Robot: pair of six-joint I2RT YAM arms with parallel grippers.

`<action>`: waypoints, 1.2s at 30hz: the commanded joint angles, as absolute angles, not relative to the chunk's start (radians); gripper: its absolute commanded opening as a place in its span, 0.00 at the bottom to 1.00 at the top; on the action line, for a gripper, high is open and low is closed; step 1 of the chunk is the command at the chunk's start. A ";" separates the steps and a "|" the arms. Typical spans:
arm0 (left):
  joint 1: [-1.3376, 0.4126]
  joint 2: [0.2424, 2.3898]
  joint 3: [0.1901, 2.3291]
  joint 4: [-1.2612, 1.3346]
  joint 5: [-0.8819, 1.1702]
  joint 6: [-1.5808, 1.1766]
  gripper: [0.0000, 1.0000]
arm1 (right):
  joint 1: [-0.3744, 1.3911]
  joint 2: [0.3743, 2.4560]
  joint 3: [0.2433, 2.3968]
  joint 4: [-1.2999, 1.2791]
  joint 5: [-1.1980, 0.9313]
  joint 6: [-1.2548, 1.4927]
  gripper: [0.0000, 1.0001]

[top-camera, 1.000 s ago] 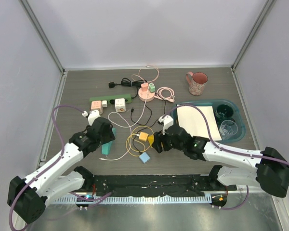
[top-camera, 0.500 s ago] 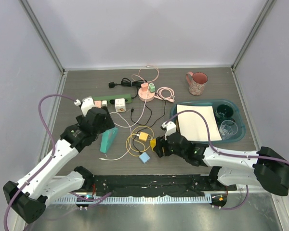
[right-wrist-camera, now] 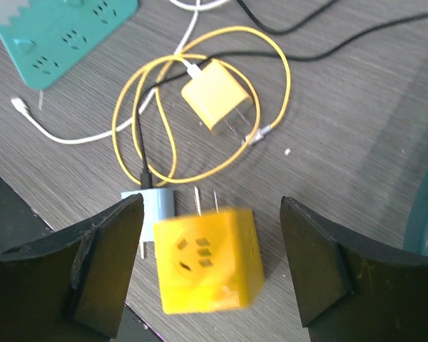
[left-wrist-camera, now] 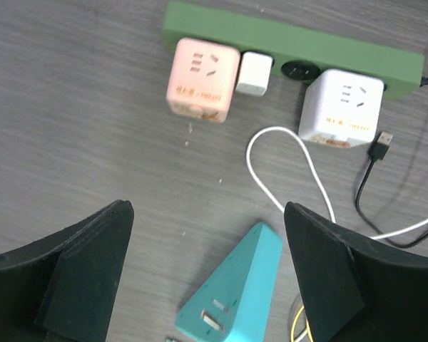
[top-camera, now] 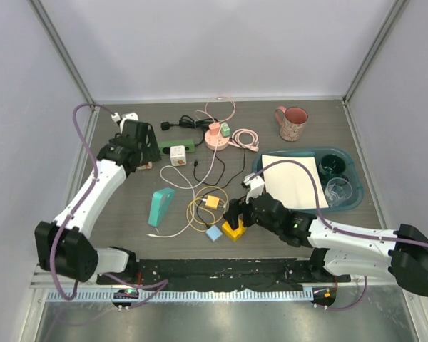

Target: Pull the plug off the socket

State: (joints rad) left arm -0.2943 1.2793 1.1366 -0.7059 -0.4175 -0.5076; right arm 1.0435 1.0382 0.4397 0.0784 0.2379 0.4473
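Under the left wrist camera, the print on the pink cube adapter (left-wrist-camera: 203, 78) is too soft to read, and the teal power strip (left-wrist-camera: 235, 288) runs off the bottom edge. From overhead, the left end effector (top-camera: 137, 153) masks most of that adapter and the left end of the green power strip (top-camera: 178, 144). Under the right wrist, the yellow cube adapter (right-wrist-camera: 207, 260) is blurred and hides part of the blue plug (right-wrist-camera: 151, 209); the teal power strip is clipped at the top-left corner.
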 commanded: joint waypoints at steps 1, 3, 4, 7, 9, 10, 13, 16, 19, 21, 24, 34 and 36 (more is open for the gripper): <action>-0.256 1.434 1.273 -0.604 -0.212 -0.304 0.91 | 1.049 1.008 0.502 0.078 0.244 0.430 0.82; -0.255 1.501 1.331 -0.633 -0.210 -0.253 0.90 | 1.049 1.002 0.523 0.055 0.219 0.422 0.82; -0.256 1.544 1.395 -0.647 -0.247 -0.221 0.90 | 1.051 0.994 0.531 0.029 0.215 0.422 0.82; -0.236 1.679 1.498 -0.669 -0.244 -0.196 0.90 | 1.052 0.954 0.549 0.008 0.225 0.434 0.81; -0.200 1.755 1.546 -0.657 -0.129 -0.196 0.87 | 1.051 0.933 0.557 0.006 0.253 0.462 0.81; -0.190 1.776 1.589 -0.650 -0.088 -0.189 0.86 | 1.051 0.914 0.561 -0.029 0.267 0.468 0.81; -0.181 1.868 1.687 -0.638 0.069 -0.155 0.83 | 1.051 0.887 0.589 -0.096 0.372 0.497 0.81; -0.183 1.953 1.790 -0.678 0.194 -0.155 0.75 | 1.051 0.854 0.617 -0.152 0.527 0.523 0.81; -0.186 1.974 1.789 -0.646 0.285 -0.132 0.70 | 1.051 0.821 0.624 -0.143 0.584 0.500 0.81; -0.187 1.973 1.772 -0.608 0.291 -0.097 0.70 | 1.049 0.808 0.623 -0.130 0.591 0.486 0.81; -0.187 1.971 1.764 -0.616 0.322 0.073 0.72 | 1.051 0.805 0.624 -0.117 0.583 0.477 0.81; -0.149 2.005 1.766 -0.821 0.377 0.518 0.70 | 1.051 0.830 0.609 -0.114 0.554 0.468 0.80; -0.130 1.999 1.752 -0.784 0.411 0.531 0.70 | 1.051 0.838 0.618 -0.109 0.551 0.463 0.80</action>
